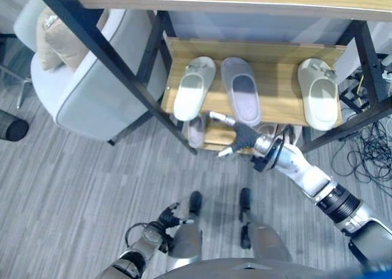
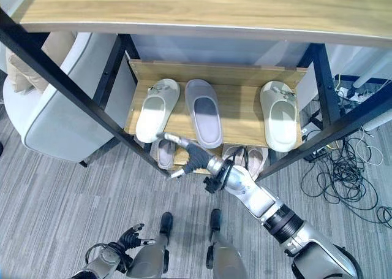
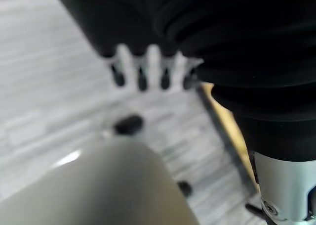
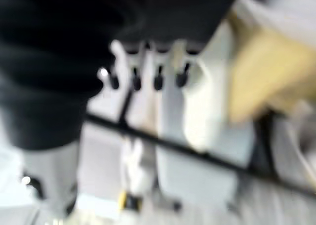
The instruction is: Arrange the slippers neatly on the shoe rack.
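Shoe rack [image 2: 242, 130] shelf — three slippers [image 2: 204, 111] | right hand [image 2: 195, 156] at front edge

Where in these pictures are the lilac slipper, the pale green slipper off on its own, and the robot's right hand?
lilac slipper [image 2: 206, 112], right eye view, on its insole.
lone pale green slipper [image 2: 280, 116], right eye view, on its insole.
right hand [image 1: 245, 135], left eye view, on its dark-covered back.

A black metal rack bar [image 1: 116, 70] cuts across the grey armchair [image 1: 92, 89] and the robot's right hand and wrist hide part of the pinkish slippers on the lower wooden shelf [image 2: 164, 151], while the right wrist view blurs the pale slipper [image 4: 202, 101] beyond the right hand's fingers [image 4: 158, 79].
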Tool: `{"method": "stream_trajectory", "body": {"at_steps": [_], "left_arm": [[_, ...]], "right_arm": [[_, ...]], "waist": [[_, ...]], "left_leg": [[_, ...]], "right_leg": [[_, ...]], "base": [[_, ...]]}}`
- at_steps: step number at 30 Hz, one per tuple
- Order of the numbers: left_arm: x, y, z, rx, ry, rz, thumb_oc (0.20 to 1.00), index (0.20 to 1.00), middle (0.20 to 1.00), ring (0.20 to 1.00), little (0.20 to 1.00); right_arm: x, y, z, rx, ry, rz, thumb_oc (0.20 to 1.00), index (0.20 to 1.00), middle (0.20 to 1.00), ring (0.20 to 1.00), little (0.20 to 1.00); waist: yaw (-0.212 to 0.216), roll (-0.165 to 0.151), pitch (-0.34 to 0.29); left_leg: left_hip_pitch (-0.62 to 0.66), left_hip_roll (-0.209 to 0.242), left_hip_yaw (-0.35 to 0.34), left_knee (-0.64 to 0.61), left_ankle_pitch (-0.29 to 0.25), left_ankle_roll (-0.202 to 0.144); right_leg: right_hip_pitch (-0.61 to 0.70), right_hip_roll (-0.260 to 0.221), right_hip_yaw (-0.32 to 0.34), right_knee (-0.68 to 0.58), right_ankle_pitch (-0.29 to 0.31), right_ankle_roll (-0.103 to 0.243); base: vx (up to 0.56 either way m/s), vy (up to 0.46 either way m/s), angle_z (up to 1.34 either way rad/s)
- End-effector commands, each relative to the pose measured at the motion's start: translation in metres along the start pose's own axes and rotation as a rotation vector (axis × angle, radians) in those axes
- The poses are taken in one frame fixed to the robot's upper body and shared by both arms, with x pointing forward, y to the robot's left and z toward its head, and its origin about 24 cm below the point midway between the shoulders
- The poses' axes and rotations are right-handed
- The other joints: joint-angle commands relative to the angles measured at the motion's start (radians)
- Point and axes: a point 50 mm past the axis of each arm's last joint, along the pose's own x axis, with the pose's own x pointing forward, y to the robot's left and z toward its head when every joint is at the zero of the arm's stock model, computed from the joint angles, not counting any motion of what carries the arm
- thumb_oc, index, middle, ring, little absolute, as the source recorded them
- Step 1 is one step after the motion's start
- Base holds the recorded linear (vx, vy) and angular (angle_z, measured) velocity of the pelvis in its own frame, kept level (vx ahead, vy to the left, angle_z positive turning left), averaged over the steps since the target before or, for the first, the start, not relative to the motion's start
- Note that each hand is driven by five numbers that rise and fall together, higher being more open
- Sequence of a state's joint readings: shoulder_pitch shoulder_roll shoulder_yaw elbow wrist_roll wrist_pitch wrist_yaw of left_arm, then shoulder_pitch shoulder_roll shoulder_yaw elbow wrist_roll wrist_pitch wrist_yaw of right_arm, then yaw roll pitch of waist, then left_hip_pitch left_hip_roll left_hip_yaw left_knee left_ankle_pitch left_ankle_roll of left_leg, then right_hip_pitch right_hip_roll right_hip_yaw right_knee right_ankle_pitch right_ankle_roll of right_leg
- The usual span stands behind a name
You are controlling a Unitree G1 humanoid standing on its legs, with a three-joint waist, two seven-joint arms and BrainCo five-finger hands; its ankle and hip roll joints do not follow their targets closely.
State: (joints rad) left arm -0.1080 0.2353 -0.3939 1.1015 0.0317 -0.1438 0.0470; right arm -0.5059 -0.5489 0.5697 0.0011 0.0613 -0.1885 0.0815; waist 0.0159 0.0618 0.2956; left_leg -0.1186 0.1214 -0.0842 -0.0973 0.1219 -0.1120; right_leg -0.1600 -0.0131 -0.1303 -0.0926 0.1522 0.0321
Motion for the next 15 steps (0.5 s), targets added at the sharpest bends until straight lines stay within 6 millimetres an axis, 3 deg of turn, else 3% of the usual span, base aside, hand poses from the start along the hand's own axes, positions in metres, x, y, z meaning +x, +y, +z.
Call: {"method": "stream_trajectory", "body": {"at_steps": [1,5,7,8,13,15], "left_arm": [[0.003,-0.003,0.013,0.072,-0.057,-0.006,1.0,1.0,1.0,1.0,1.0],[0.003,-0.001,0.014,0.067,-0.062,0.005,1.0,1.0,1.0,1.0,1.0],[0.003,-0.001,0.014,0.067,-0.066,0.007,1.0,1.0,1.0,1.0,1.0],[0.002,0.0,0.013,0.063,-0.066,0.009,1.0,1.0,1.0,1.0,1.0],[0.002,0.001,0.008,0.081,-0.049,0.005,1.0,1.0,1.0,1.0,1.0],[0.001,0.001,0.007,0.092,-0.044,-0.001,1.0,1.0,1.0,1.0,1.0]], "right_arm": [[0.012,-0.03,0.025,-0.123,-0.144,-0.186,1.0,1.0,1.0,1.0,1.0],[0.007,-0.077,0.007,-0.295,-0.021,-0.427,1.0,1.0,1.0,1.0,1.0],[0.003,-0.086,0.003,-0.333,0.006,-0.467,1.0,1.0,1.0,1.0,1.0],[-0.007,-0.102,-0.009,-0.336,0.072,-0.555,1.0,1.0,1.0,1.0,1.0],[-0.025,-0.13,-0.031,-0.391,0.211,-0.682,1.0,1.0,1.0,1.0,1.0],[-0.036,-0.14,-0.047,-0.338,0.289,-0.75,1.0,1.0,1.0,1.0,1.0]], "waist": [[0.024,-0.029,0.013],[0.033,-0.031,0.014],[0.035,-0.031,0.015],[0.037,-0.031,0.016],[0.05,-0.031,0.019],[0.058,-0.03,0.022]], "left_leg": [[-0.006,-0.032,0.002,0.092,-0.129,0.065],[-0.017,-0.035,-0.003,0.093,-0.132,0.069],[-0.02,-0.036,-0.005,0.095,-0.133,0.07],[-0.027,-0.038,-0.012,0.097,-0.134,0.071],[-0.043,-0.043,-0.025,0.1,-0.135,0.073],[-0.053,-0.045,-0.033,0.102,-0.134,0.073]], "right_leg": [[-0.007,-0.088,0.045,0.179,-0.207,0.071],[-0.013,-0.087,0.041,0.177,-0.206,0.07],[-0.014,-0.087,0.04,0.178,-0.207,0.07],[-0.016,-0.087,0.035,0.178,-0.208,0.069],[-0.02,-0.089,0.023,0.179,-0.209,0.07],[-0.025,-0.091,0.016,0.18,-0.209,0.071]], "base": [[0.02,-0.009,-0.04],[0.01,-0.003,-0.01],[0.0,0.0,0.0],[0.03,-0.009,0.03],[0.01,-0.002,0.01],[0.01,-0.008,0.08]]}}
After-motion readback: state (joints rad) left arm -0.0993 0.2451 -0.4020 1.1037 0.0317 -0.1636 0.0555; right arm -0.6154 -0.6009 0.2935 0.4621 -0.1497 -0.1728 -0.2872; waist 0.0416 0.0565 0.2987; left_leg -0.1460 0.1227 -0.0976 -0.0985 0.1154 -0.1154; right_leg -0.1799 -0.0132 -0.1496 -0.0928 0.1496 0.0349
